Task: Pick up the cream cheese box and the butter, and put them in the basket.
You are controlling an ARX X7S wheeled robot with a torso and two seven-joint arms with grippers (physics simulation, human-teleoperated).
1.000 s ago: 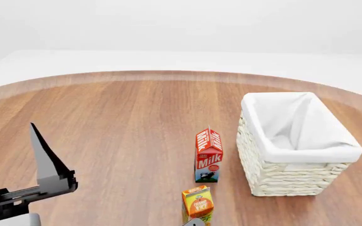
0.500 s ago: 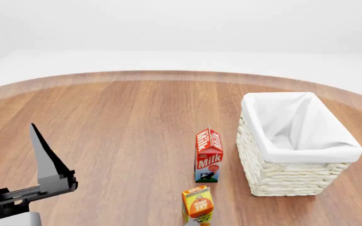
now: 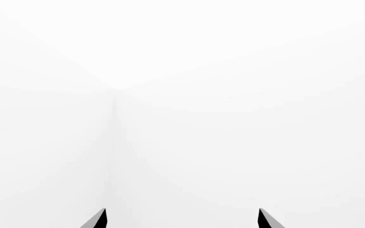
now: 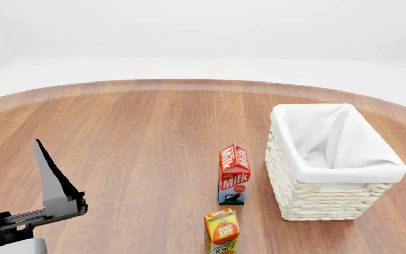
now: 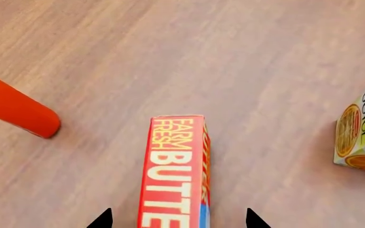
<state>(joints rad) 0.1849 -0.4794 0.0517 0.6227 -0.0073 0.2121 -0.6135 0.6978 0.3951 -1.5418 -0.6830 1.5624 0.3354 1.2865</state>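
Only the right wrist view showed the butter [image 5: 175, 171], lying flat on the bench [image 5: 246, 61] with its red lettered face up, an orange cylinder-like object [image 5: 14, 110] off to one side and the orange juice carton [image 5: 363, 137] to the other. The head view instead showed the basket [image 4: 330, 198] standing empty at the right, the milk carton [image 4: 234, 174] just beside it and the juice carton nearer the robot. The cream cheese box appeared in no view.

The bench was brown wood with a rounded far edge, in a plain white room.

The right pincer [image 5: 177, 219] had its tips apart, straddling the butter box; contact could not be told. The left pincer [image 3: 181, 219] was spread open, holding nothing and facing blank white.
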